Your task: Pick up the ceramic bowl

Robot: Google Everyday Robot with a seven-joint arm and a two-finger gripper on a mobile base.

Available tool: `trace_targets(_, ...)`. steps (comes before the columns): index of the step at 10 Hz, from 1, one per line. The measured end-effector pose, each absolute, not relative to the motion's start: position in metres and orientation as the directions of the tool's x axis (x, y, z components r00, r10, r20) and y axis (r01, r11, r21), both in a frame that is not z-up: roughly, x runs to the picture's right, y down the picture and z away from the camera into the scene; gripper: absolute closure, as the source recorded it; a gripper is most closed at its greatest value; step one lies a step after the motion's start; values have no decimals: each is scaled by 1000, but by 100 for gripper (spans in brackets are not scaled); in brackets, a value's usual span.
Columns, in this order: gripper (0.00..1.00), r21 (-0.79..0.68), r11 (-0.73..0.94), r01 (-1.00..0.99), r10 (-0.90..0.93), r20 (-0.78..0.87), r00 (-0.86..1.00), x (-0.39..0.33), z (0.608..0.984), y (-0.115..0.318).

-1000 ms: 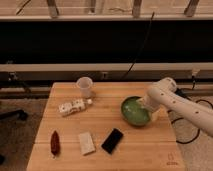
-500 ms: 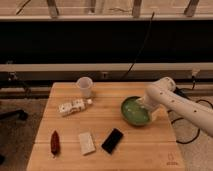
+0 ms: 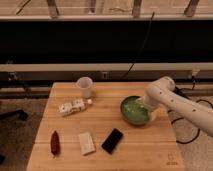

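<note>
The green ceramic bowl point(image 3: 133, 110) sits on the right side of the wooden table point(image 3: 102, 130), near its right edge. My white arm reaches in from the right, and the gripper point(image 3: 145, 106) is down at the bowl's right rim, mostly hidden behind the arm's wrist. The bowl rests on the table.
A small white cup point(image 3: 85, 86) stands at the back centre-left. A white bottle or packet point(image 3: 73, 106) lies left of centre. A red packet point(image 3: 54, 142), a white bar point(image 3: 86, 143) and a black phone point(image 3: 112, 140) lie along the front. Dark shelving runs behind the table.
The arm has hardly moved from the bowl's right rim. The bowl and the other objects have not moved.
</note>
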State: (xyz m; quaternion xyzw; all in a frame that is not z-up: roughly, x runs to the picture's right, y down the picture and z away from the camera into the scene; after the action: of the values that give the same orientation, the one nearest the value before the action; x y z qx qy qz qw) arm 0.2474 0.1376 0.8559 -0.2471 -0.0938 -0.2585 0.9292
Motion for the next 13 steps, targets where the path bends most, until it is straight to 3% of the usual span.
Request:
trace_targets(6, 20, -431, 706, 562, -439, 358, 824, 256, 861, 164)
trace_targets(7, 24, -432, 701, 567, -439, 365, 821, 257, 862, 167)
trace_targets(8, 30, -430, 698, 572, -441, 372, 817, 257, 862, 169)
trace_targets(13, 84, -413, 681, 604, -458, 403, 792, 256, 860, 178)
